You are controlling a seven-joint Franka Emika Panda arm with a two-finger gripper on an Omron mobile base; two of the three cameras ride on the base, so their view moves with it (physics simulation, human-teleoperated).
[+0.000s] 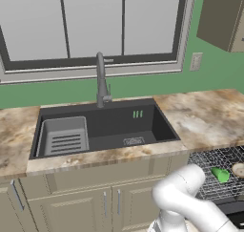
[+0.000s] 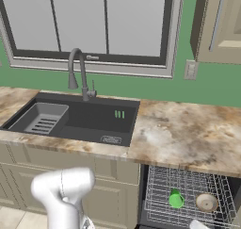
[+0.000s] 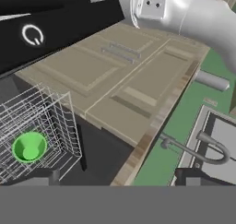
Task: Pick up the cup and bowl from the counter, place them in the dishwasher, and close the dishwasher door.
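Only a white power symbol on the black dishwasher door strip.

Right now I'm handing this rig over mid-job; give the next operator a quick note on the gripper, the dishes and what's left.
Gripper: open, holding nothing, low by the dishwasher.
Small bright green cup: in the dishwasher's grey wire rack.
Shallow pale beige bowl: in the same rack, beside the cup.
Marbled beige-brown counter: both dishes are off it.
Done: cup and bowl loaded.
Left: the dark grey dishwasher door, with its black control strip, is open; swing it shut.
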